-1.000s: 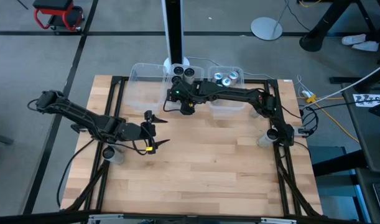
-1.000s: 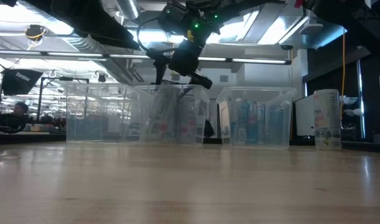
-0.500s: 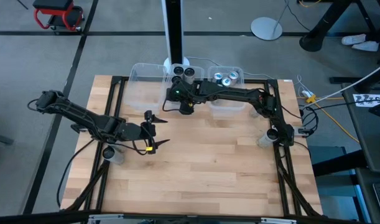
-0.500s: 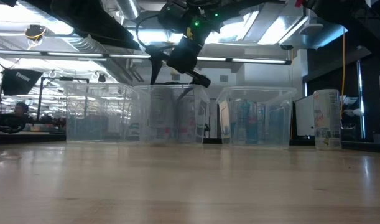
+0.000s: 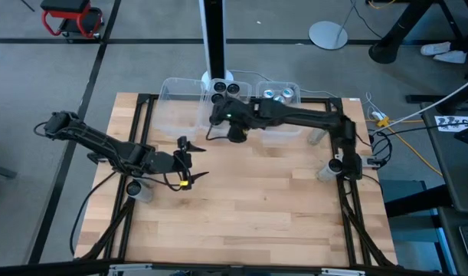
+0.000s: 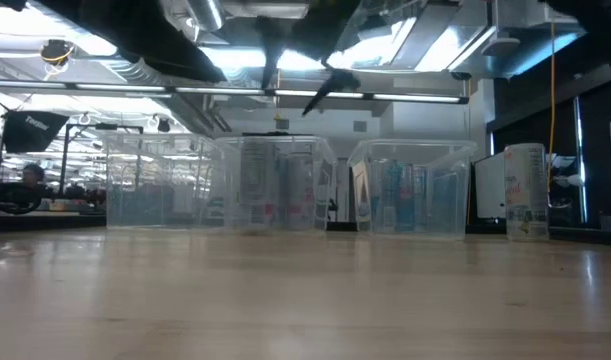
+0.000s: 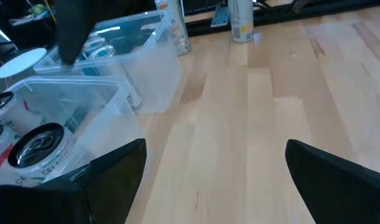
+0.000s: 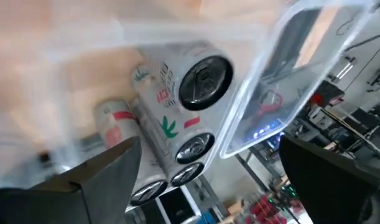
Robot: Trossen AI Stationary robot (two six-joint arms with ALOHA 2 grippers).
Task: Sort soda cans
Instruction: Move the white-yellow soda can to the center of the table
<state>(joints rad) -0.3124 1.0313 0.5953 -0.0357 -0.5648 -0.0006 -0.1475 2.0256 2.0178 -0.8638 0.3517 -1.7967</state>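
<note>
Three clear plastic bins stand in a row along the far edge of the wooden table (image 5: 249, 207), seen side by side in the low view: an empty-looking one (image 6: 160, 185), a middle one (image 6: 275, 185) and a third (image 6: 415, 185). From above, three dark-topped soda cans (image 5: 226, 89) show in the middle bin and about three teal-topped cans (image 5: 279, 96) in the third; the right wrist camera catches at least three cans with red and green markings (image 8: 177, 106) lying against one clear wall, so the full count cannot be told. Three more tall cans stand loose on the table, one near the left edge (image 5: 139, 189) and two near the right edge (image 5: 326, 170).

The right gripper (image 5: 235, 132) hangs above the middle bin, its fingers spread wide and holding nothing. The left gripper (image 5: 194, 160) hovers over the left half of the table, well apart from the bins, its fingers also spread wide and empty.

The whole near half of the tabletop is bare wood, with open room between the two arms and in front of the bins. Black frame rails (image 5: 142, 123) run along the left and right edges of the table.
</note>
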